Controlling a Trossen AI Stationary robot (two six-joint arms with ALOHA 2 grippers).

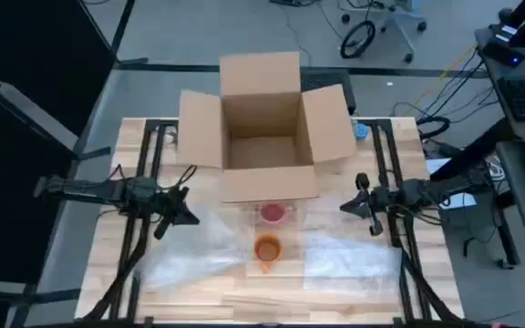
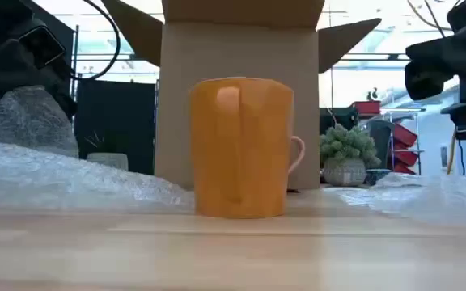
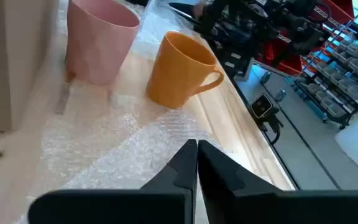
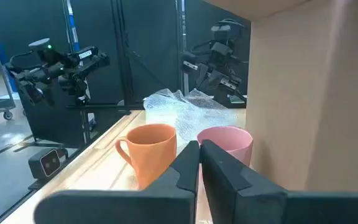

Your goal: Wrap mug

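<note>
An orange mug point(image 1: 268, 248) stands upright on the wooden table near its front edge, with its handle toward the near edge. Just behind it stands a pink mug point(image 1: 272, 214). Both are also in the left wrist view: the orange mug point(image 3: 180, 70) and the pink mug point(image 3: 99, 42). Clear bubble wrap point(image 1: 190, 257) lies crumpled on the table left of the mugs, and more bubble wrap point(image 1: 346, 255) lies to their right. My left gripper point(image 1: 188, 215) hovers shut over the left wrap. My right gripper point(image 1: 346, 208) hovers shut to the right of the pink mug. Neither holds anything.
An open cardboard box point(image 1: 264, 137) with its flaps spread stands at the table's far middle, right behind the pink mug. Black rails point(image 1: 144, 182) run along both sides of the table. Bare wood point(image 1: 272, 296) shows near the front edge.
</note>
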